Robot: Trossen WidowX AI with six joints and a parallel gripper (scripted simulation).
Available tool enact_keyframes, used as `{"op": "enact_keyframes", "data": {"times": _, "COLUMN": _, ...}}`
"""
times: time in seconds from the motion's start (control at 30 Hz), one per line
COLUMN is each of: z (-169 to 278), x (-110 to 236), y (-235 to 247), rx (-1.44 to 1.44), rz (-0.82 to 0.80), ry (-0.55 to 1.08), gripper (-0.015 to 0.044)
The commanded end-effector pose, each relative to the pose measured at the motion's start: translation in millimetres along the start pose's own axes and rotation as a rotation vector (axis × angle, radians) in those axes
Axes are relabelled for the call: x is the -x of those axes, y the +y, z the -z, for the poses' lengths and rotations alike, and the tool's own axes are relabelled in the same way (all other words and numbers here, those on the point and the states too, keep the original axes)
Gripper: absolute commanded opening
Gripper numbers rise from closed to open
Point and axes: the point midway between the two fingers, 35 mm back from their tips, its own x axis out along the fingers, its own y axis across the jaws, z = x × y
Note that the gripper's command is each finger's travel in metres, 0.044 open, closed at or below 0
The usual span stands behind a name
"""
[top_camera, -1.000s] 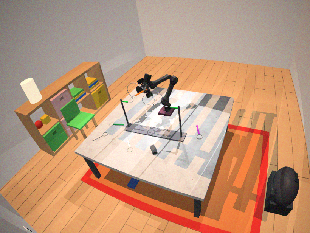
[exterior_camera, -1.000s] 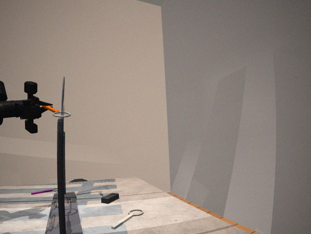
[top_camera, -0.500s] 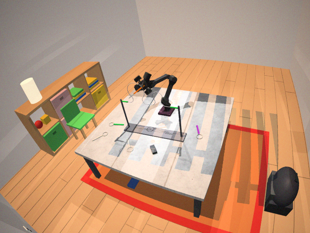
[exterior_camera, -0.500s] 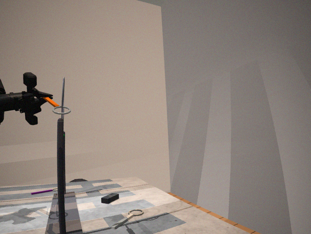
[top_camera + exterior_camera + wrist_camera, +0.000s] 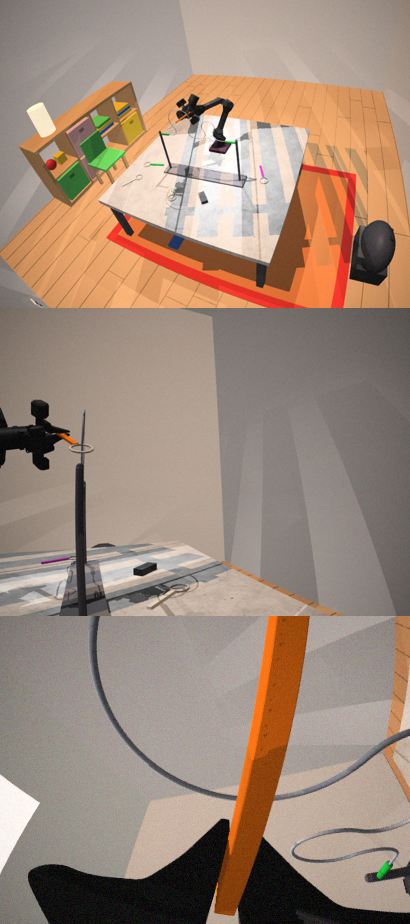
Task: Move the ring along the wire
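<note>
Matte black jointed arm [image 5: 221,114] ending in a gripper [image 5: 64,432] with pointed black fingers.

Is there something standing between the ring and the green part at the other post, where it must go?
No separate object blocks the way. The ring, held by the gripper on its orange handle, must follow the looping grey wire without touching it to reach the far green part.

My base [image 5: 219,145] sits on the marble-patterned table [image 5: 281,198], far side. Grey stand plate [image 5: 205,174] with two posts mid-table. Loose on top: green-handled ring [image 5: 153,164], magenta-handled ring [image 5: 262,175], two pale rings [image 5: 133,180] [image 5: 171,195], black block [image 5: 202,197].
</note>
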Motion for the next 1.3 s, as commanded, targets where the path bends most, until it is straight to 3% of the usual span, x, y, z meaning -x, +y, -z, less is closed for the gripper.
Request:
{"op": "enact_keyframes", "data": {"times": 0.0, "z": -0.4, "x": -0.3, "y": 0.9, "rx": 0.041, "rz": 0.022, "ry": 0.001, "gripper": -0.015}}
{"op": "enact_keyframes", "data": {"times": 1.27, "z": -3.3, "x": 1.2, "y": -12.0, "rx": 0.431, "rz": 0.26, "ry": -0.001, "gripper": -0.015}}
